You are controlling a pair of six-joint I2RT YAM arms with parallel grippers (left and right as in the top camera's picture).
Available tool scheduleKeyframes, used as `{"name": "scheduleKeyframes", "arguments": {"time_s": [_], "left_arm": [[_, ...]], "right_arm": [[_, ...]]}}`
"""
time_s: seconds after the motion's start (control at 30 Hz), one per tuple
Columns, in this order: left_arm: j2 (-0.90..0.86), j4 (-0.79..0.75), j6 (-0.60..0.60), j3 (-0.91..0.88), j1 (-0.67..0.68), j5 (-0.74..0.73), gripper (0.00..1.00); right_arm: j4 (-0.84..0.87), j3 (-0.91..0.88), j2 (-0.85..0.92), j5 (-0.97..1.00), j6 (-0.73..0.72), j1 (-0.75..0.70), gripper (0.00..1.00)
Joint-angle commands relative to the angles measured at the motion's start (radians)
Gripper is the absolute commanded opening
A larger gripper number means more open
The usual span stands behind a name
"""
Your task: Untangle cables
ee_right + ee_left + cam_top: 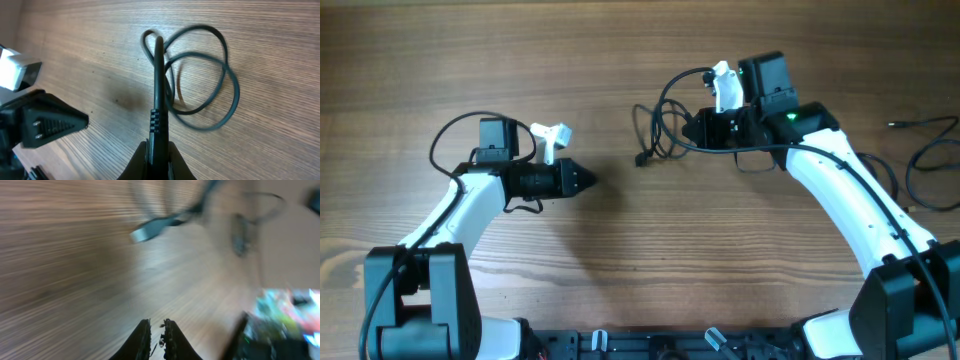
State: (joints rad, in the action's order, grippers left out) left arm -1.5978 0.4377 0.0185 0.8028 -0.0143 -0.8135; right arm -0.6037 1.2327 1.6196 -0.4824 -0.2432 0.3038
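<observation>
We note the right gripper (157,149) clamped on the cables (158,85) at a plug's neck, with the loops hanging above the table (280,40) just beyond. We see the left gripper (157,330) nearly closed and empty, well apart from those loops.

**Soft daylight, one view smeared**

The overhead view is bright, evenly lit and sharp, with only faint, soft-edged shadows on the table (620,280). The left wrist view is heavily motion-blurred. Its wood grain runs in streaks, the plug (150,228) at 11 o'clock is smeared, and colours bleed together at 4 o'clock. The right wrist view is crisp, and the cable (158,80) casts a soft shadow close beside itself.
</observation>
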Motion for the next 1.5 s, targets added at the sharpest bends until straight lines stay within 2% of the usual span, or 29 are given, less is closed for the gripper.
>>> {"name": "scheduleKeyframes", "arguments": {"time_s": [0.0, 0.03, 0.07, 0.17, 0.27, 0.37, 0.5, 0.9, 0.97, 1.0, 1.07, 1.2, 1.27, 1.33, 1.4, 1.47], "left_arm": [[0.014, 0.0, 0.312, 0.009, 0.0, 0.331, 0.09], [0.014, 0.0, 0.312, 0.009, 0.004, 0.332, 0.15], [0.014, -0.001, 0.312, 0.009, 0.01, 0.332, 0.29], [0.014, -0.013, 0.31, 0.009, 0.027, 0.29, 0.54], [0.014, -0.067, 0.166, 0.009, 0.066, 0.04, 0.61], [0.014, -0.098, 0.145, 0.009, 0.124, 0.025, 0.62], [0.014, -0.132, 0.145, 0.009, 0.161, 0.026, 0.62], [0.014, -0.143, 0.146, 0.009, 0.163, 0.03, 0.64], [0.014, -0.146, 0.146, 0.009, 0.163, 0.028, 0.66], [0.014, -0.144, 0.144, 0.009, 0.163, -0.002, 0.61], [0.016, -0.142, 0.089, 0.009, 0.146, -0.134, 0.6], [0.016, -0.146, 0.084, 0.009, 0.112, -0.17, 0.59], [0.016, -0.145, -0.006, 0.009, 0.121, -0.257, 0.57], [0.015, -0.146, -0.014, 0.009, 0.126, -0.251, 0.58], [0.014, -0.142, -0.011, 0.009, 0.126, -0.217, 0.53], [0.014, -0.139, -0.011, 0.009, 0.126, -0.19, 0.38]], "right_arm": [[-0.003, 0.002, 0.011, -0.086, 0.0, -0.01, 0.04], [-0.003, 0.002, 0.011, -0.176, 0.035, -0.009, 0.04], [-0.003, 0.002, 0.011, -0.269, 0.063, -0.009, 0.04], [0.002, 0.002, 0.011, -0.44, 0.057, -0.009, 0.04], [0.0, 0.002, 0.011, -0.515, -0.009, -0.008, 0.04], [0.002, 0.002, 0.011, -0.541, -0.073, 0.0, 0.04], [0.005, 0.002, 0.011, -0.597, -0.078, 0.031, 0.04], [0.005, 0.002, 0.011, -0.6, -0.089, 0.054, 0.04], [0.013, 0.002, 0.011, -0.599, -0.097, 0.075, 0.04], [0.023, 0.002, 0.011, -0.578, -0.097, 0.087, 0.04], [0.027, 0.002, 0.011, -0.572, -0.099, 0.088, 0.04], [0.026, 0.002, 0.011, -0.573, -0.1, 0.088, 0.04], [0.027, 0.002, 0.011, -0.573, -0.1, 0.089, 0.04], [0.027, 0.002, 0.011, -0.573, -0.1, 0.09, 0.04], [0.027, 0.002, 0.011, -0.573, -0.101, 0.09, 0.04], [0.027, 0.002, 0.011, -0.573, -0.1, 0.09, 0.04]]}}
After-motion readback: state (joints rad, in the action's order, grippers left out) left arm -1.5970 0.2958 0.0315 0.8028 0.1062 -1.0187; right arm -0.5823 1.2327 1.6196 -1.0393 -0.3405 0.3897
